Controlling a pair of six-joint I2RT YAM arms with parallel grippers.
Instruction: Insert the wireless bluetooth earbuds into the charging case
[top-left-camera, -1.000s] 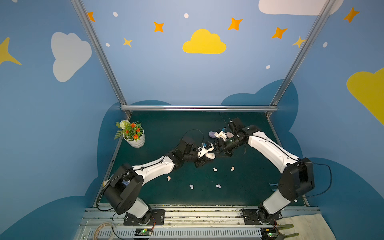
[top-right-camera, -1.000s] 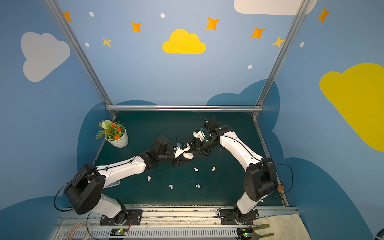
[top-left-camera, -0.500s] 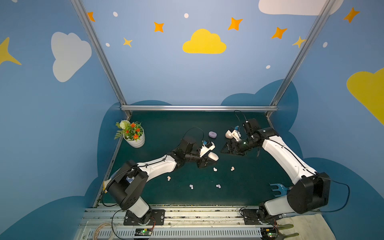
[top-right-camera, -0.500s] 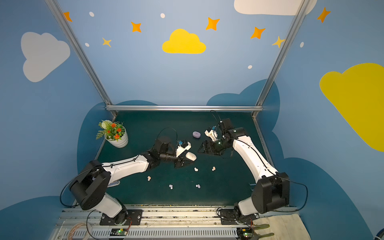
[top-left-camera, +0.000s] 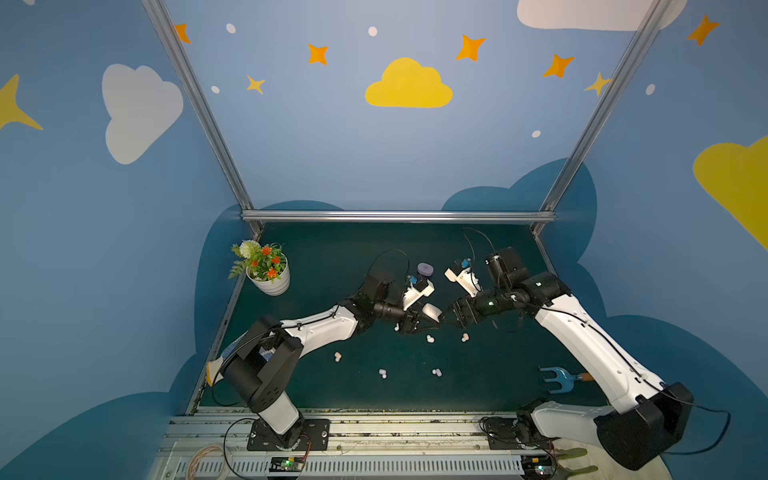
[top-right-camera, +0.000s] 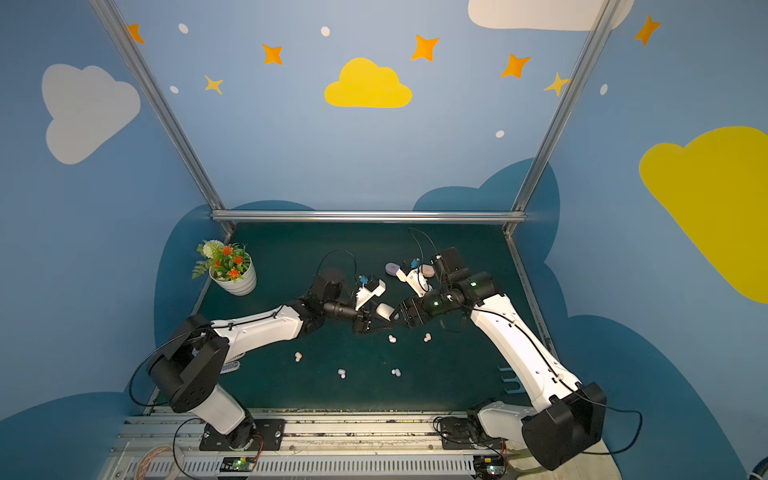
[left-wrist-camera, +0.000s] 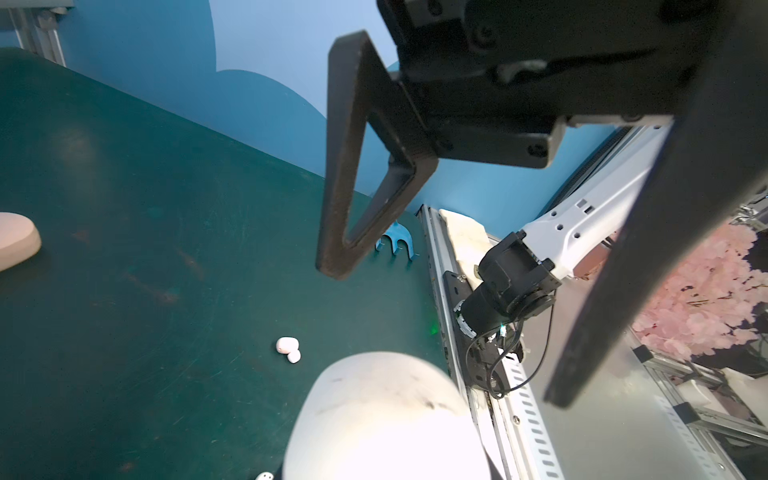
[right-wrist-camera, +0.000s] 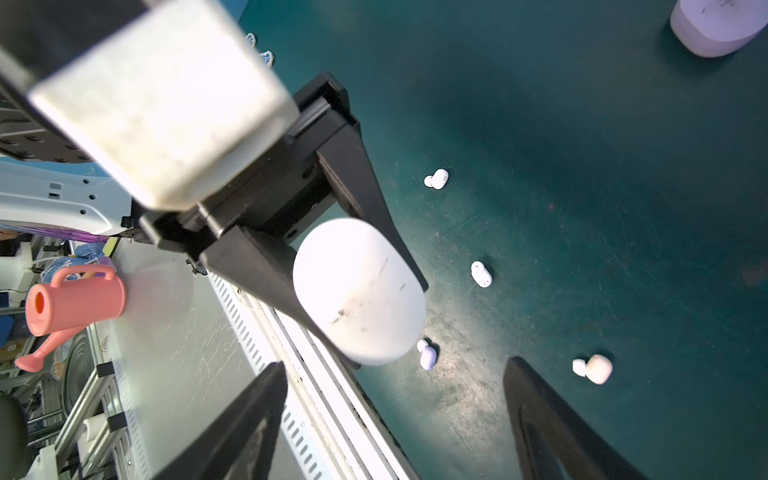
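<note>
Both arms stretched inward, nearly meeting. Left gripper (top-left-camera: 428, 319) clamped on white case (top-left-camera: 432, 310); right gripper (top-left-camera: 449, 318) spread wide.

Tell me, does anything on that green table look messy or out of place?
The earbuds lie scattered loose across the mat. The white charging case carries dark scuff marks. A blue garden fork at the mat's right edge seems unrelated.
</note>
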